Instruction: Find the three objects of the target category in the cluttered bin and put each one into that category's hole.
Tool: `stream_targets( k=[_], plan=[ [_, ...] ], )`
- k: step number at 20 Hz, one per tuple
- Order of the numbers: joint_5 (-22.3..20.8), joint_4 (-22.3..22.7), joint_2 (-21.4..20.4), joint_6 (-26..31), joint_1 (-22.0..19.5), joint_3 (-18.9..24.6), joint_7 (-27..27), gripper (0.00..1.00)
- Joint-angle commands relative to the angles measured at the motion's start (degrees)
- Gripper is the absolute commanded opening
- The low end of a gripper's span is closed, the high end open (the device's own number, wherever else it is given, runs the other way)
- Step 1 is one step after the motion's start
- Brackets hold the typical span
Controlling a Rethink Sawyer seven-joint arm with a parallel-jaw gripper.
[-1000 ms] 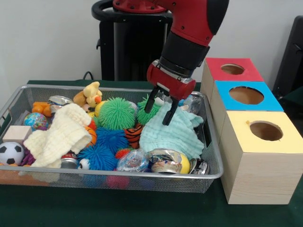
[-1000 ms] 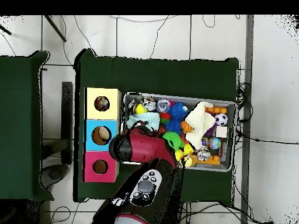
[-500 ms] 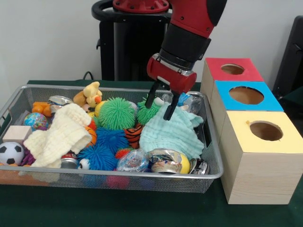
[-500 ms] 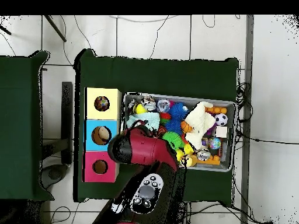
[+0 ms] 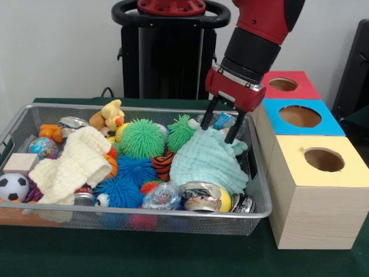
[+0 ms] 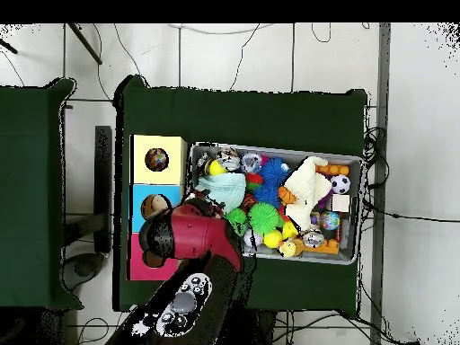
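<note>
My gripper (image 5: 221,120) hangs open and holds nothing. It is above the far right corner of the wire bin (image 5: 144,213), just over the upper edge of a mint cloth (image 5: 204,163) and close to the red box (image 5: 282,85). A crumpled clear plastic bottle with a blue label (image 5: 223,120) lies behind the fingers. In the bin are green spiky balls (image 5: 141,137), blue spiky balls (image 5: 135,170), a cream cloth (image 5: 72,164), cans (image 5: 202,196) and a plush duck (image 5: 109,115). From overhead the red arm (image 6: 193,235) hides the gripper, at the bin's (image 6: 269,151) left end.
Red, blue (image 5: 300,117) and yellow (image 5: 323,160) boxes, each with a round top hole, stand in a row right of the bin. A soccer ball (image 5: 12,186), wooden block (image 5: 20,163) and globe ball (image 5: 43,147) lie at the bin's left end.
The open gripper has lifted off the mint cloth and moved right in the front view, toward the boxes. It carries nothing. The bin's contents look unmoved.
</note>
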Motion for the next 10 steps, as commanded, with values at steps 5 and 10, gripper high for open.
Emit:
stream_targets(
  k=[5, 10],
  plan=[
    [3.90, 2.98, 2.14, -6.13, -3.69, 5.65, 10.85, 1.00],
    [2.35, 2.26, 3.81, -12.42, -4.76, 4.62, 10.32, 1.00]
  ],
)
